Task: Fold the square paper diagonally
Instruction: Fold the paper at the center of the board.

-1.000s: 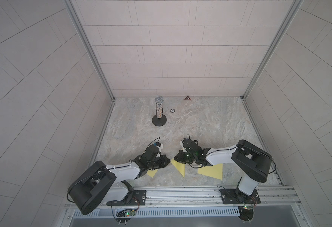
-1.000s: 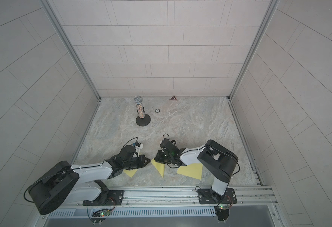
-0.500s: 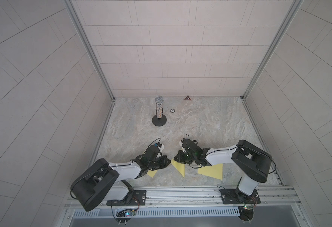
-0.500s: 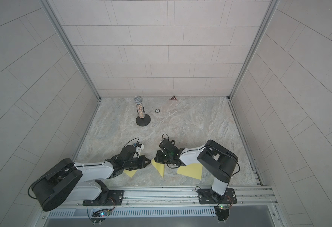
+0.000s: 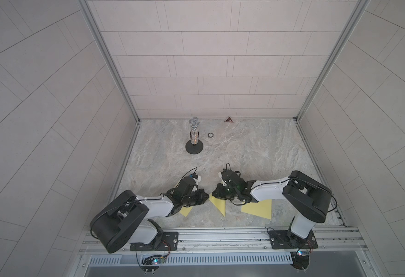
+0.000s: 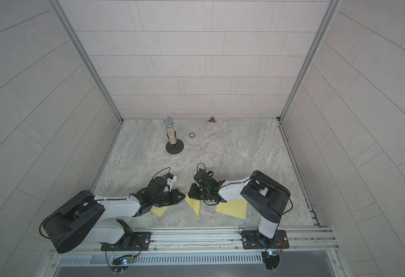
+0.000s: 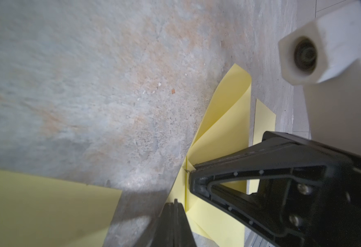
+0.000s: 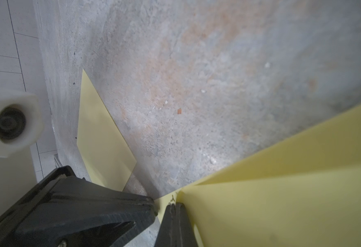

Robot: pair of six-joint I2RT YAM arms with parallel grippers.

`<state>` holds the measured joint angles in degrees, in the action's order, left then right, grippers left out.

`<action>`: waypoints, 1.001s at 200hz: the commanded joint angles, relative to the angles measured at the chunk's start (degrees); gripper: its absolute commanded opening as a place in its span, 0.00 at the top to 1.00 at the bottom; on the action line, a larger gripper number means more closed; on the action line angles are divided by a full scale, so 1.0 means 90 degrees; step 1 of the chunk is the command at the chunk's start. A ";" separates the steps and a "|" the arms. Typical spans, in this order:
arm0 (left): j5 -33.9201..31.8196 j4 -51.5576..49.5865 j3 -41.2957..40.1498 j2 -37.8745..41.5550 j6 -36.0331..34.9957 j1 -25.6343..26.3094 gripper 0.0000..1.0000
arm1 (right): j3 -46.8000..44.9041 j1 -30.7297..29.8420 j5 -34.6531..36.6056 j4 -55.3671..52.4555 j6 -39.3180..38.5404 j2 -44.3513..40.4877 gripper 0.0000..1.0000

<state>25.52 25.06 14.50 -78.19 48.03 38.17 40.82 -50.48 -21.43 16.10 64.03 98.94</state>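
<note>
My left gripper [image 7: 175,202] is clenched, its two fingers pressed flat together, and my right gripper [image 8: 175,205] is clenched the same way. Their tips almost meet at one corner of the yellow paper [image 5: 219,205]. I cannot tell whether either one truly pinches that corner. The paper is doubled over into a triangle, its layers fanning apart away from my tips. It lies on the table [image 5: 244,156] near the front edge, between my two arms. A second yellow sheet [image 5: 187,211] lies flat, partly under my left arm, and a third sheet [image 5: 259,208] lies partly under my right. Well apart, toward the back wall, a microphone [image 5: 193,124] stands upright with a small ring [image 5: 210,135] just beside it.
</note>
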 commanded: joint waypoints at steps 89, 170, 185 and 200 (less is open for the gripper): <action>0.0010 -0.0061 0.0063 0.0117 -0.0085 -0.0087 1.00 | -0.0025 -0.0080 0.0133 -0.0528 -0.0093 0.0042 1.00; 0.0042 0.0013 0.0071 -0.0007 -0.0048 -0.0083 1.00 | 0.0015 -0.0097 0.0136 -0.0627 -0.0122 0.0014 1.00; -0.0032 -0.0114 0.0065 0.0143 -0.0083 -0.0082 1.00 | 0.0005 -0.0095 0.0137 -0.0635 -0.0122 0.0017 1.00; -0.0051 -0.0118 0.0030 0.0244 -0.0083 -0.0082 1.00 | -0.0004 -0.0098 0.0135 -0.0636 -0.0122 0.0014 1.00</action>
<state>26.09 25.32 14.66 -78.06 48.05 37.71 41.04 -50.70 -21.39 15.55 63.64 98.94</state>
